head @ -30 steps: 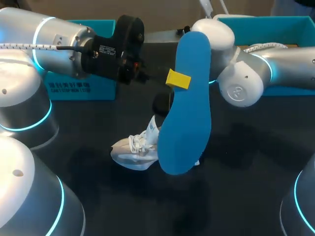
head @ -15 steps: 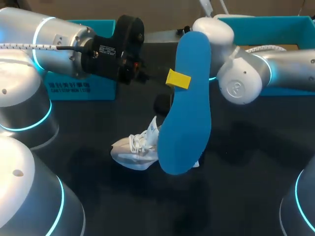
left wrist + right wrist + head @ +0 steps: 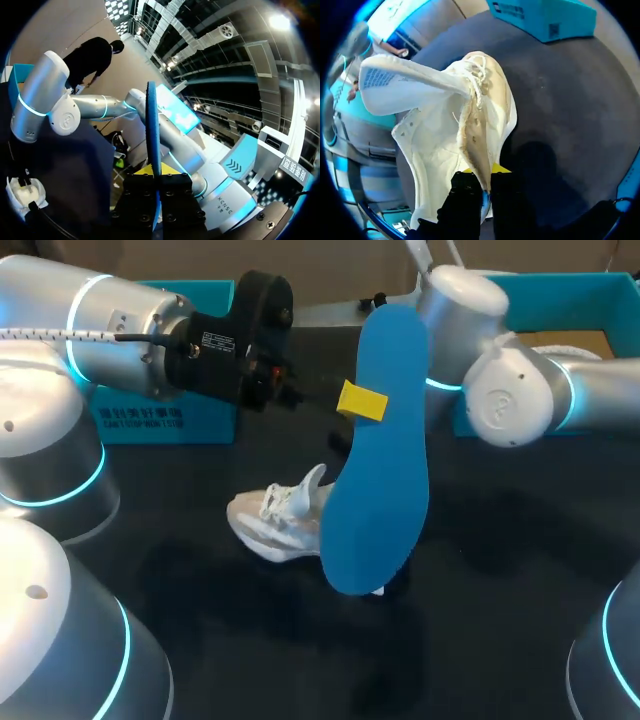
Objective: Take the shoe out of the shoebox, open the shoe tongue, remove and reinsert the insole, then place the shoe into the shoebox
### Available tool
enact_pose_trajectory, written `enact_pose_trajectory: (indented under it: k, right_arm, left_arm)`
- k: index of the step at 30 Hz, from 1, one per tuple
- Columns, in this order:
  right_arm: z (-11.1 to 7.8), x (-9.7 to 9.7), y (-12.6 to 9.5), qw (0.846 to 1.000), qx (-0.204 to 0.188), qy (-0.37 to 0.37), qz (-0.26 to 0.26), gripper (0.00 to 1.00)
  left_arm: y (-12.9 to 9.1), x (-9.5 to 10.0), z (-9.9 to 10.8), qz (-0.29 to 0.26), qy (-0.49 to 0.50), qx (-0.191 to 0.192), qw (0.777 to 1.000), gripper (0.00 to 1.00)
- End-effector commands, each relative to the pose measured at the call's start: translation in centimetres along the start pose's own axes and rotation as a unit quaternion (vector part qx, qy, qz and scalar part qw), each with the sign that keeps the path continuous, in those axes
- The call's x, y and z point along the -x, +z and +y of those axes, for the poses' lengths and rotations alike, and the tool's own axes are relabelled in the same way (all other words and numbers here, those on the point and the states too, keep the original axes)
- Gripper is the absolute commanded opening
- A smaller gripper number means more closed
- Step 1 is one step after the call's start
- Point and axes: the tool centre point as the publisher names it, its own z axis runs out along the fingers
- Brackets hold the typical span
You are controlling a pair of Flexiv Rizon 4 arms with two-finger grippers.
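Reinserting the insole looks like the step in hand: it is out of the shoe and not yet back in. Left fingers (image 3: 362,402) clamped narrow on the blue insole (image 3: 378,450), gripping it across its thin faces and holding it upright above the worktop (image 3: 200,590), lower end hanging well above the shoe (image 3: 275,520). Right fingers (image 3: 500,170) pinched nearly closed on the thin side wall of the white shoe, tongue flipped up, opening bare. Shoe sits on the worktop mid-table, well apart from the teal shoebox (image 3: 560,290) behind the right arm. Next move, by my read: go on turning and shifting the shoe with the right side while the left holds the insole still.
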Motion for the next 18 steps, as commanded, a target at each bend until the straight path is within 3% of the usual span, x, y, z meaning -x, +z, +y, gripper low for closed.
enact_pose_trajectory:
  k: [1, 3, 11, 14, 18]
  right_arm:
    - [-1.9, -1.1, -0.4, 0.992, 0.095, 0.085, -0.019, 0.0]
    - [-2.2, -1.5, -0.5, 0.985, 0.119, 0.117, -0.032, 0.0]
    - [-1.9, -3.2, -1.0, 0.949, 0.128, 0.269, -0.105, 0.0]
    - [-1.9, -3.3, -1.1, 0.939, 0.149, 0.282, -0.125, 0.0]
    - [-1.6, -2.6, -1.2, 0.944, 0.163, 0.252, -0.137, 0.0]
  left_arm:
    - [0.1, 0.0, 0.1, 0.0, 0.0, -0.002, 1.0, 0.0]
    - [0.1, 0.0, 0.1, 0.0, 0.0, -0.002, 1.0, 0.0]
    - [0.1, 0.0, 0.1, 0.0, 0.0, -0.002, 1.0, 0.0]
    - [0.1, 0.0, 0.1, 0.0, 0.0, -0.002, 1.0, 0.0]
    - [0.1, 0.0, 0.1, 0.0, 0.0, -0.002, 1.0, 0.0]
